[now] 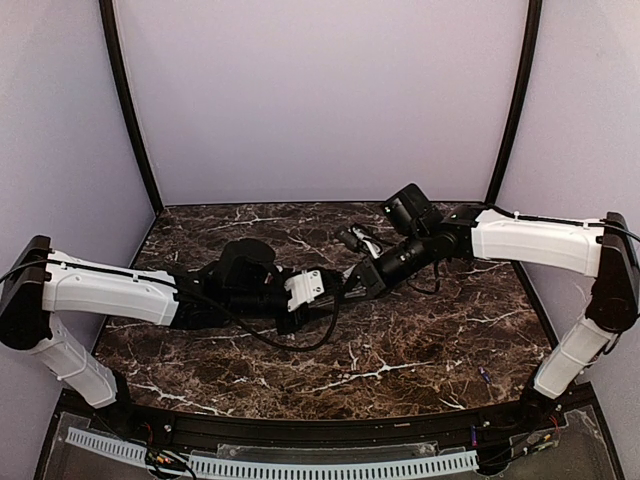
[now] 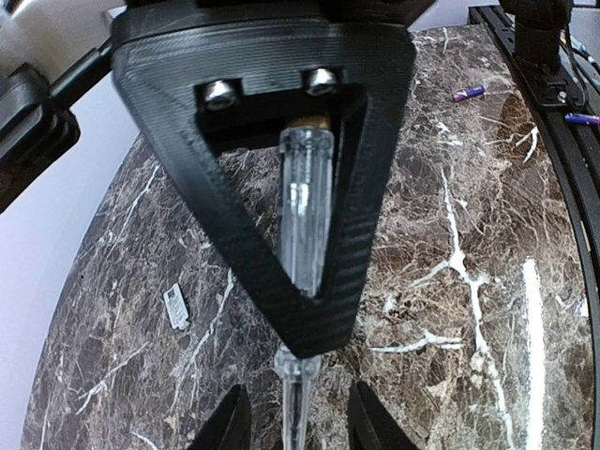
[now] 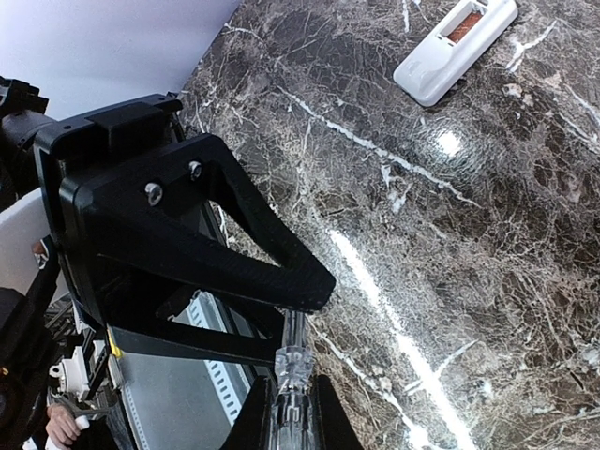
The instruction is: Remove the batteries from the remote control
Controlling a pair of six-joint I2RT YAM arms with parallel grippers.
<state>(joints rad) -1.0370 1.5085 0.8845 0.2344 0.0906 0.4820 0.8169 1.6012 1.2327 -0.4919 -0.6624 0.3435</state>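
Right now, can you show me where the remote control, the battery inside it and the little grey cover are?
remote control (image 3: 436, 61): right wrist view, on its white back.
battery (image 3: 462, 25): right wrist view, on its reddish casing in the recess.
grey cover (image 2: 175, 307): left wrist view, on its flat middle.

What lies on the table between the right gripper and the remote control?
Right wrist view: only bare marble table between right gripper and remote control.

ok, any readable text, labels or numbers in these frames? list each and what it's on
No text can be read in any view.
remote control: back facing up, no print visible.
battery in its recess: reddish casing, any label too small to read.
small grey piece: faint marks, too blurred to read.
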